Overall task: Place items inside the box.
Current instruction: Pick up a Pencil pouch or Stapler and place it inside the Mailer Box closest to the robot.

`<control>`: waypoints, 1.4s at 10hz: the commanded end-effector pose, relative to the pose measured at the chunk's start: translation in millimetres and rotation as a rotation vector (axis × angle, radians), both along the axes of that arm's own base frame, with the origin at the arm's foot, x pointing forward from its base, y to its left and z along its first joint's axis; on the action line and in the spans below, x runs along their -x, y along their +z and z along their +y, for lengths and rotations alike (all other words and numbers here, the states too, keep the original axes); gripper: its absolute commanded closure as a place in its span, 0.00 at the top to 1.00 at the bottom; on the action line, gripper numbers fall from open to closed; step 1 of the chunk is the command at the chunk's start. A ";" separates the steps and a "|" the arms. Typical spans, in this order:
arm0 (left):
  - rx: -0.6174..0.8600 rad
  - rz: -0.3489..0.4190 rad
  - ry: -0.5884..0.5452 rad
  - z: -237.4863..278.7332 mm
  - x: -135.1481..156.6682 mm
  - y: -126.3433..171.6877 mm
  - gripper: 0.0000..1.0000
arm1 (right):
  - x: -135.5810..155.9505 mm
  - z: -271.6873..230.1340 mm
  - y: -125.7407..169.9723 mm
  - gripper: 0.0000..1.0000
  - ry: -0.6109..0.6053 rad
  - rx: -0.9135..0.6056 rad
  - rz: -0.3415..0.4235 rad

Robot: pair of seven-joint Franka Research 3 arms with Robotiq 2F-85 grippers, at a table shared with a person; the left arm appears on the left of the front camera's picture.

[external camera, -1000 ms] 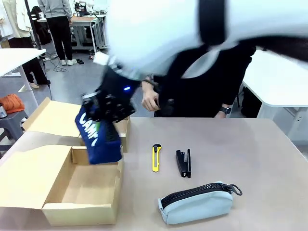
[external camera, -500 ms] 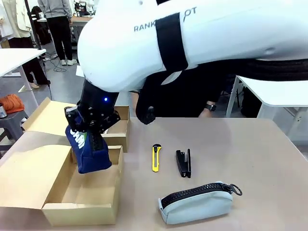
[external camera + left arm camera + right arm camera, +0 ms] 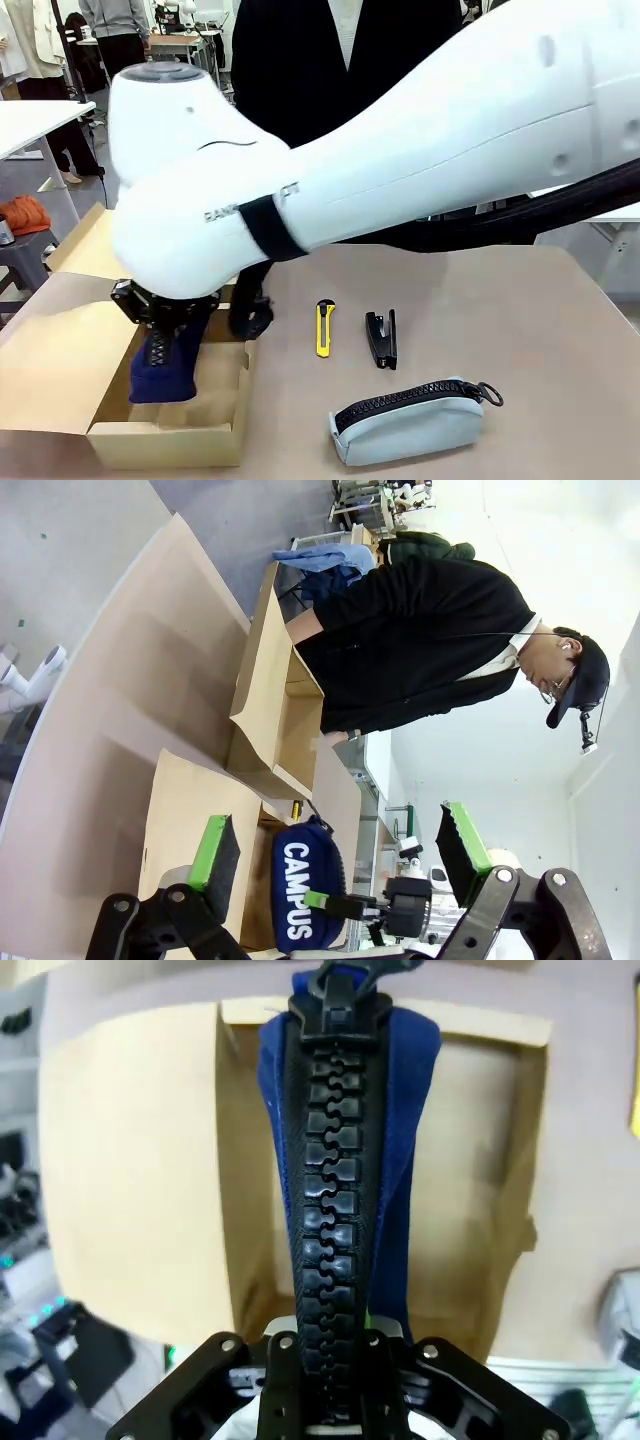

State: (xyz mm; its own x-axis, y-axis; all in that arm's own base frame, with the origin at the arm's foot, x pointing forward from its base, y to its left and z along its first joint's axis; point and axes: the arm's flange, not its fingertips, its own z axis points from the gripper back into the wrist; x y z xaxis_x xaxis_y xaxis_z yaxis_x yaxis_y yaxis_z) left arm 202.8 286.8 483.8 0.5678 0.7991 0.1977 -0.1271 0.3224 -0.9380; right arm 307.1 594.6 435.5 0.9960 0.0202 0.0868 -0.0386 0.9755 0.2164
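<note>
Navy pouch [image 3: 165,380] gripped by right jaws, over box [image 3: 165,445]; left wrist: left jaws spread.

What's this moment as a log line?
right gripper: shut on navy blue zip pouch, going down over box | left gripper: open

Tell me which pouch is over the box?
The blue pouch, held upright over the box by the right hand. The grey pouch lies outside, on the table.

White lettering "CAMPUS" stands on the navy blue zip pouch [image 3: 305,890]. Partial print "RANK" shows on the right arm [image 3: 400,150].
</note>
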 end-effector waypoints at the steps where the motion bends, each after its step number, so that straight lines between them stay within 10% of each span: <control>1: -0.002 -0.026 -0.001 -0.7 -1.1 0.2 1.00 | -7.8 22.7 4.6 0.07 -0.072 0.005 0.015; 14: -0.002 -0.026 -0.001 -0.7 -1.1 0.2 1.00 | -9.2 -14.4 -85.7 0.07 -0.047 0.155 0.096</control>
